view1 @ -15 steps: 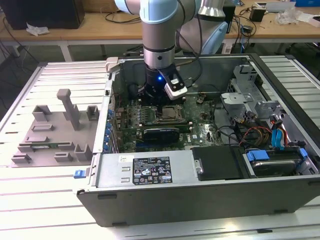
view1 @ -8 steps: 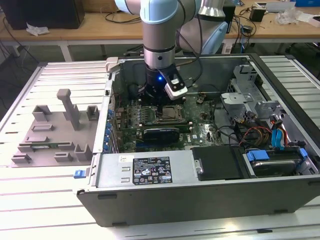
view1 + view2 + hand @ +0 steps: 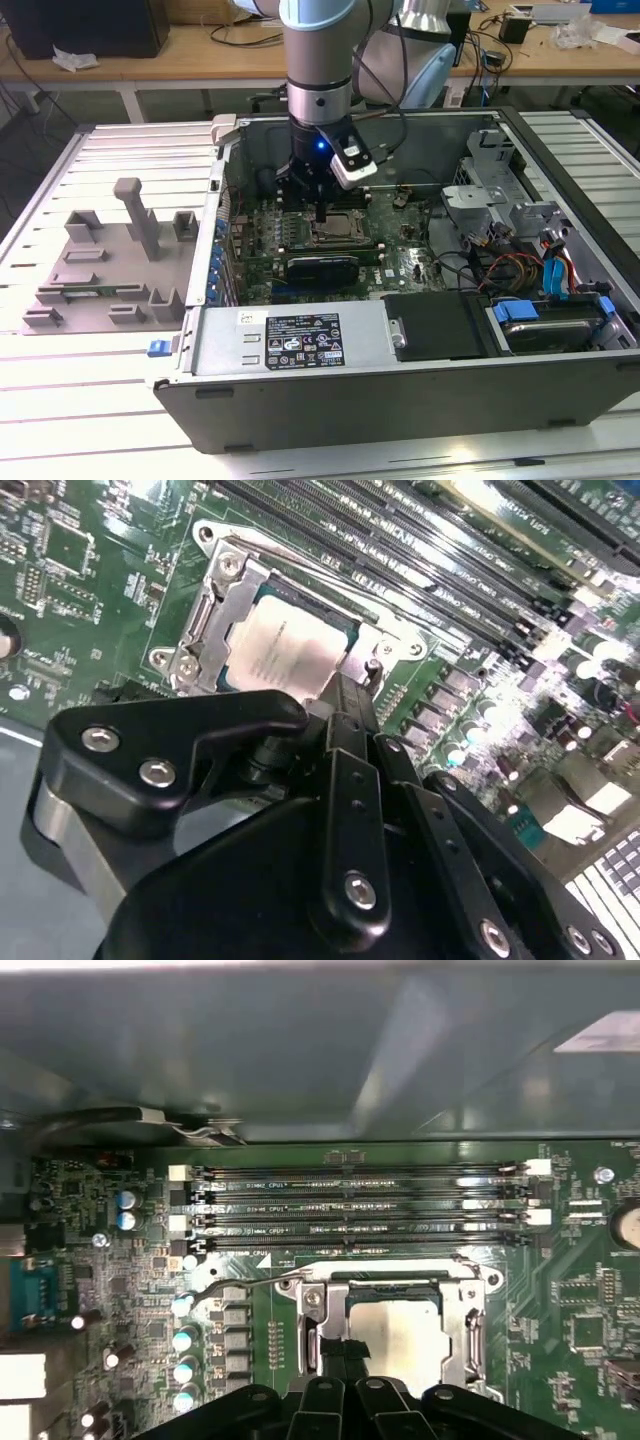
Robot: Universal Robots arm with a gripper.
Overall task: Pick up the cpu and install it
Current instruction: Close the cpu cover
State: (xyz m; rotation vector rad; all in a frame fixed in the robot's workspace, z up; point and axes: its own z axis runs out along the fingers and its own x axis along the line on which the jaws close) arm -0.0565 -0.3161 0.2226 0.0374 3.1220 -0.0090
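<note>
Nearest in the exterior view, a power supply point(image 3: 290, 345) is seen along the front wall of an open computer case point(image 3: 400, 405), which lies on a slatted white table point(image 3: 80, 400). A drive with blue tabs point(image 3: 540, 320) is mounted towards the exterior view's right. A grey fixture tray point(image 3: 100, 270) rests on the table outside the case, towards the exterior view's left.

Further in, the green motherboard point(image 3: 410, 265) is exposed. The arm is lowered straight down into the case, with the gripper point(image 3: 320, 212) poised over the socket area.

In both wrist views the gripper point(image 3: 348, 688) point(image 3: 340, 1352) is seen with its black fingers drawn together at the tip and nothing pinched between them. The tip stands at one edge of the cpu point(image 3: 285, 650) point(image 3: 405, 1330). Whether contact is made cannot be told.

The cpu is found lying flat, silver top upward, inside the socket frame point(image 3: 215, 600) point(image 3: 470, 1310). It is not held.

Just beyond the socket, four memory slots point(image 3: 350, 1210) point(image 3: 450, 550) are observed running parallel to one another. Behind them the grey chassis wall point(image 3: 300, 1050) rises.

Beyond the case in the exterior view, a wooden bench point(image 3: 200, 50) with cables on it is recorded.
</note>
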